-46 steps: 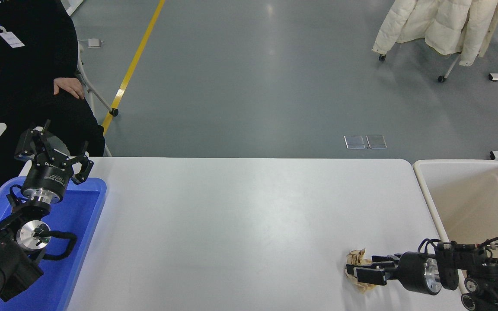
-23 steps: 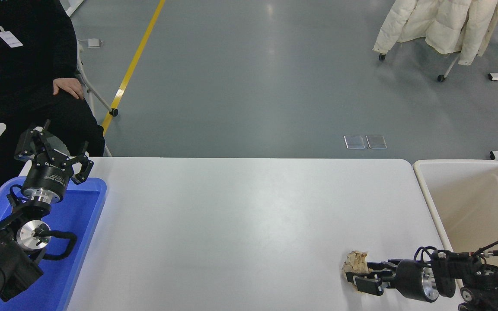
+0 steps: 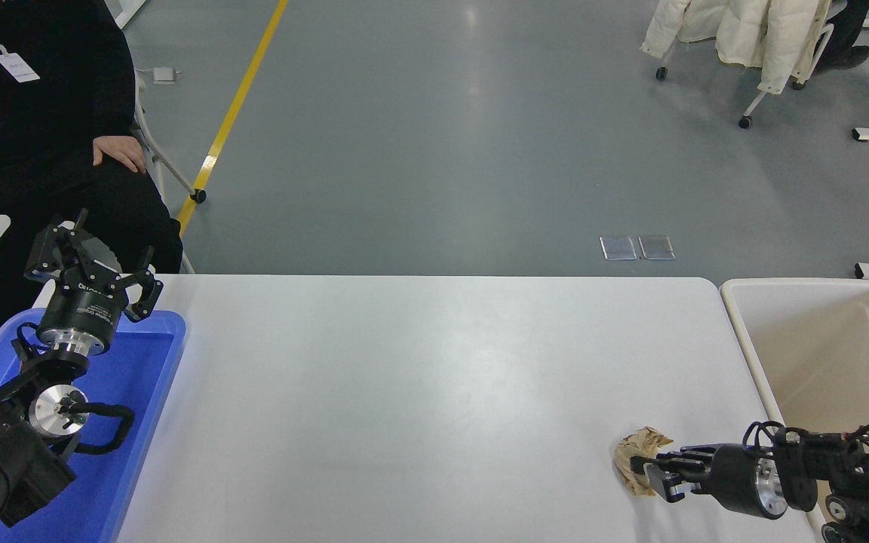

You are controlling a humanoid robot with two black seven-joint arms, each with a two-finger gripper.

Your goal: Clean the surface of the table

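Observation:
The white table surface [image 3: 419, 392] fills the middle of the head view. A crumpled brown paper wad [image 3: 637, 451] sits near its front right corner. My right gripper [image 3: 649, 470] reaches in from the lower right, pointing left, with its fingers shut on the wad's near side. I cannot tell whether the wad is lifted or resting on the table. My left gripper [image 3: 95, 264] is parked at the lower left above the blue tray, with its fingers spread and empty.
A blue plastic tray [image 3: 140, 377] lies at the table's left edge under the left arm. A cream plastic bin [image 3: 819, 354] stands off the table's right edge. A person in black [image 3: 42, 136] sits at the far left. A chair with a white coat [image 3: 736, 30] stands far back on the right.
My right gripper closed on the paper wad and drew back to the right with it, toward the bin. The chair with the coat shifted in the background. The left arm has not moved.

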